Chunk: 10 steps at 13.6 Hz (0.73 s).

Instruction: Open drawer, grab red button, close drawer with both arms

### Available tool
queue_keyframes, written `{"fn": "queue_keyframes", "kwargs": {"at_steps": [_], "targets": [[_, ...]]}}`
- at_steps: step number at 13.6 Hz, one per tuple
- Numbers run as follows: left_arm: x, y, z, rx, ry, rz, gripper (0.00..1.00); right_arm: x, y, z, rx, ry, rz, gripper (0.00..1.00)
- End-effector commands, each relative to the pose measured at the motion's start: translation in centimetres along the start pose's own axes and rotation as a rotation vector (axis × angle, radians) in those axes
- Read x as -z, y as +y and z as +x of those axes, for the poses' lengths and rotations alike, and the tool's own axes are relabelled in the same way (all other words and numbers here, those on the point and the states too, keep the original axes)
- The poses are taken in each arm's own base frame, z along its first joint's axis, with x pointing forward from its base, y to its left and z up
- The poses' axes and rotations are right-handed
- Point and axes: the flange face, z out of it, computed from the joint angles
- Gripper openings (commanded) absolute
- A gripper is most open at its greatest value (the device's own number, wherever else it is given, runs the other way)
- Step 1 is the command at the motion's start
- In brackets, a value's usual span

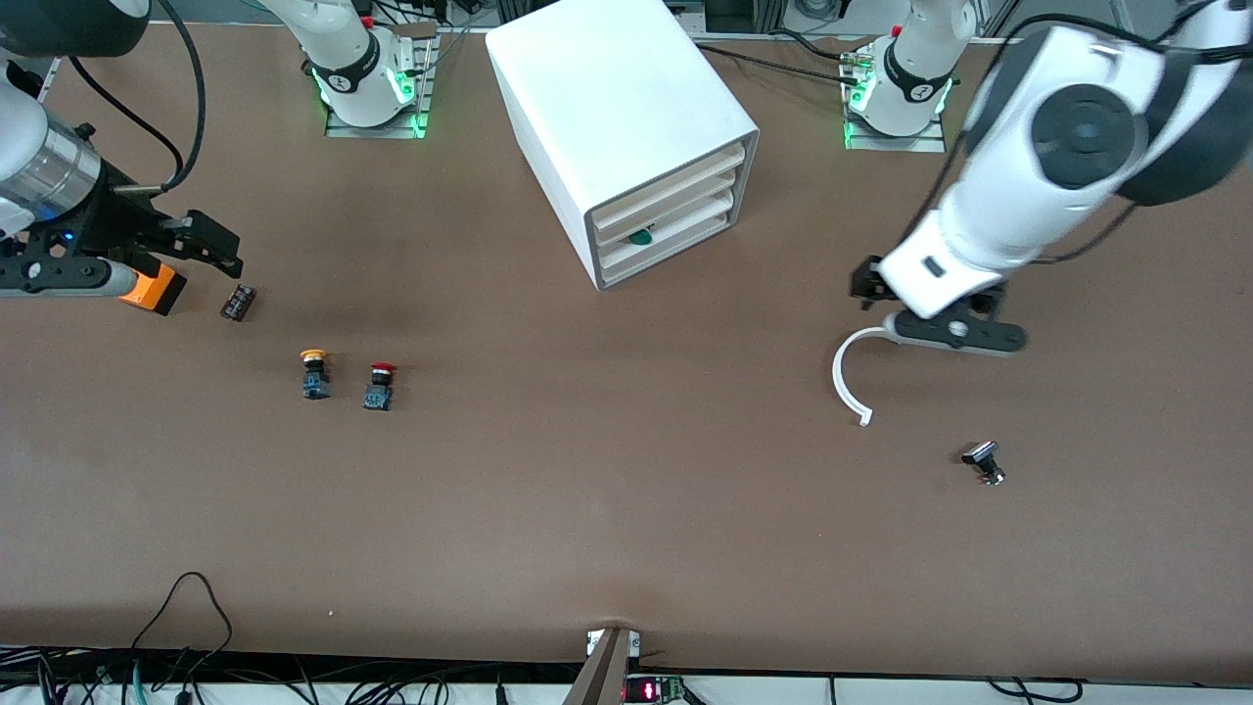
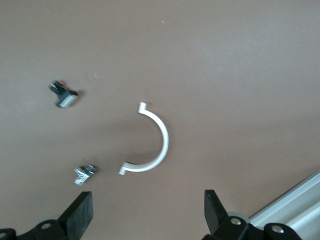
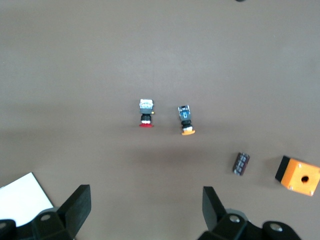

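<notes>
The big white cabinet (image 1: 617, 108) stands on the brown table (image 1: 626, 529), midway between the two arm bases. All four of its drawers look pushed in. The drawer (image 1: 675, 220) with a small green knob (image 1: 641, 236) on its front is the third one down.

In the front view, the red button (image 1: 380, 385) (image 3: 146, 113) stands on the table at about 8 o'clock from the cabinet. A yellow button (image 1: 314, 374) (image 3: 186, 120) stands just beside it, at its 9 o'clock. A small dark part (image 1: 238, 303) (image 3: 241, 163) and an orange box (image 1: 155, 289) (image 3: 298, 175) lie at about 10 o'clock from the buttons.

The right gripper (image 1: 210, 245) (image 3: 147, 205) is over the table by the orange box. Its jaws are spread wide and hold nothing.

The left gripper (image 1: 940, 328) (image 2: 147, 210) is over the table at about 4 o'clock from the cabinet. Its jaws are spread wide too, with nothing in them. A white curved strip (image 1: 847, 377) (image 2: 152, 145) lies under it. A little black and silver part (image 1: 984, 462) lies at 4 o'clock from the strip.
</notes>
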Motion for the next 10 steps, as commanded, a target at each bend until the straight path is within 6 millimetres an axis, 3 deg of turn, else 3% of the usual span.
{"fn": "queue_keyframes", "kwargs": {"at_steps": [1,3,5,7,9,10], "targets": [[2.5,-3.2,-1.6,-0.098,0.013,0.063,0.99,1.8,-0.1,-1.8,-0.042,-0.028,-0.002,0.99],[3.0,-7.2,-2.5,-0.159,0.026,-0.045,0.99,1.7,0.0,-1.9,-0.043,-0.033,-0.002,0.99],[3.5,-10.2,-5.4,-0.191,0.038,-0.057,0.99,1.8,0.5,-1.8,-0.049,-0.031,-0.008,0.99],[3.5,-10.5,-7.3,-0.087,0.034,-0.058,0.99,2.6,0.7,-2.2,-0.055,-0.015,-0.007,0.99],[3.9,-10.7,-7.9,0.152,0.093,-0.057,0.99,2.9,0.7,-2.4,-0.049,-0.009,-0.016,0.99],[3.9,-10.7,-8.3,0.134,0.097,-0.053,0.99,2.9,0.8,-2.4,-0.046,-0.009,-0.026,0.99]]}}
